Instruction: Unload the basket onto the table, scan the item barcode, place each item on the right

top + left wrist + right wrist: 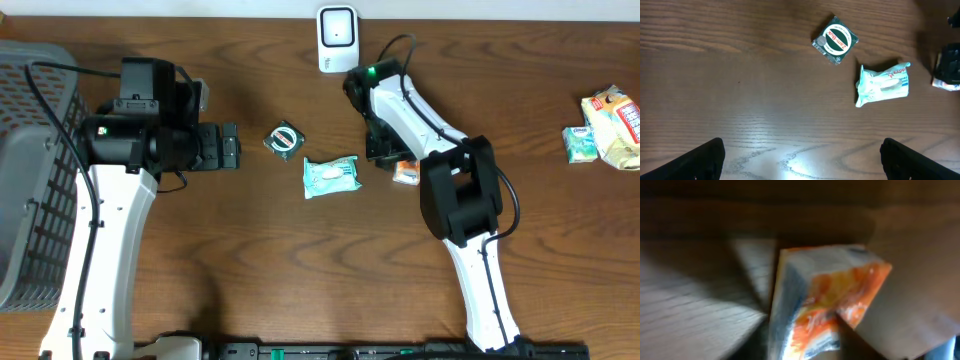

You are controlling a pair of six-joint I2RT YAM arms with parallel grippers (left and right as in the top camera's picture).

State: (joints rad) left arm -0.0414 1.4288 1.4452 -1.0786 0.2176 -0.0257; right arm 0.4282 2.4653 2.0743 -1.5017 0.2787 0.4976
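Orange and white wrapping fills your right wrist view: the packet (pixel 825 305) lies on the counter (pixel 300 260) directly under the right end effector (pixel 385 152), pressed close to its camera. That view is blurred and the fingers show only faintly in it, and from overhead the arm covers them. They are partly apart, with the packet between them, but you cannot tell whether they are clamped on it. Your left end effector (pixel 231 147) has its fingers wide apart and holds nothing. The green tin (pixel 284 139) lies just ahead of it, and the tissue pack (pixel 331 175) lies a little farther on, between the two end effectors. I judge the step in hand to be the pick-up of the packet, the first part of the job. Nothing is at the scanner (pixel 337 38), which stands on the counter beyond the right end effector, near it and slightly to its left. Next you need a firm hold confirmed, then a lift clear of the counter. After that, turn the packet so its barcode faces the scanner's window. The pictures do not show where the barcode is printed, so expect to rotate the packet and try more than one face.
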